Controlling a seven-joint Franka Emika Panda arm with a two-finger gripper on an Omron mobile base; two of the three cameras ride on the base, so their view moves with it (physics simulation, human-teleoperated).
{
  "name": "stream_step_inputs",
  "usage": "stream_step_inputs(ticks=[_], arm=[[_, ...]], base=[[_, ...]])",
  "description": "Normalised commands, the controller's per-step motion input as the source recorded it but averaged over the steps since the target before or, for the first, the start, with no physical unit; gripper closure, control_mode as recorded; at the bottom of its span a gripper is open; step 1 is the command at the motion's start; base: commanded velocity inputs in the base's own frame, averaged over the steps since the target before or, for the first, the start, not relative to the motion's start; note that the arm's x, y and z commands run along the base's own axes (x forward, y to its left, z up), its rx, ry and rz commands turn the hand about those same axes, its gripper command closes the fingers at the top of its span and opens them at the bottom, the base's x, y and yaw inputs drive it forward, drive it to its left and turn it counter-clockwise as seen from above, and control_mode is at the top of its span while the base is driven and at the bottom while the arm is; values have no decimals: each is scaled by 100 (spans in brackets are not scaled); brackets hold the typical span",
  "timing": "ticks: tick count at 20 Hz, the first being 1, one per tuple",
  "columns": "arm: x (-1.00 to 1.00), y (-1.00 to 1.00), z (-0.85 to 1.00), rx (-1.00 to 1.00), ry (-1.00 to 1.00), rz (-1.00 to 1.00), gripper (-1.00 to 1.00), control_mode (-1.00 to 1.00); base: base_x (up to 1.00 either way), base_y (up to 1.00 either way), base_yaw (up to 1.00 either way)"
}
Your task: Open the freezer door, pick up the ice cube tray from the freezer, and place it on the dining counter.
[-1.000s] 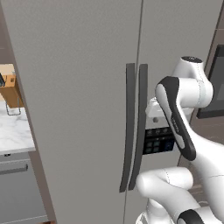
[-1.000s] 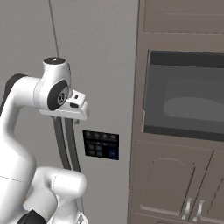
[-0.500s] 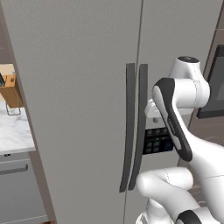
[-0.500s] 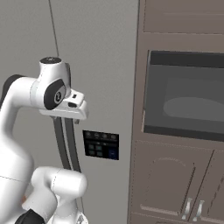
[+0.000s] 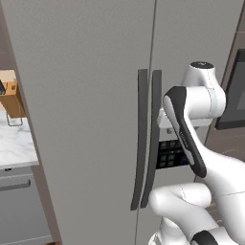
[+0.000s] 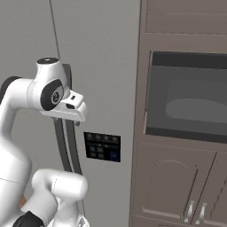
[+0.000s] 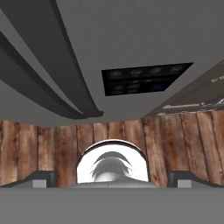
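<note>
So the freezer door [image 5: 191,43] is fully closed right now, which means the ice cube tray is presumably somewhere behind it, can't see it at all. The arm is parked right up against the fridge, hand pointed down along the door face. In the hand view the two dark finger tips sit far apart at the bottom corners, so the fingers [image 7: 112,178] are spread wide with nothing between them. Makes sense to me: you'd want them wide open to get around that long curved handle [image 7: 65,74].

From the fingers' point of view, the handle sweeps off up and to the left, and the little black button panel [image 7: 146,78] is straight ahead and a bit right. The twin door's handle [image 5: 140,143] runs right alongside, so my guess is the risk is hooking the wrong one. Nothing touched yet as far as I can tell. Dining bench isn't around here.
</note>
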Motion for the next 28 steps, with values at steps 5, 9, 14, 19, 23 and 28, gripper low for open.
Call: stream_step_inputs(ticks=[5, 9, 14, 19, 23, 28], arm=[[-2, 0, 0, 0, 0, -1, -100, -100], [0, 0, 0, 0, 0, 0, -100, 100], [0, 0, 0, 0, 0, 0, -100, 100], [0, 0, 0, 0, 0, 0, -100, 100], [0, 0, 0, 0, 0, 0, -100, 100], [0, 0, 0, 0, 0, 0, -100, 100]], base=[[0, 0, 0], [-25, 2, 1], [-36, 31, 0], [-28, 81, 0], [0, 92, 0], [0, 68, 0]])
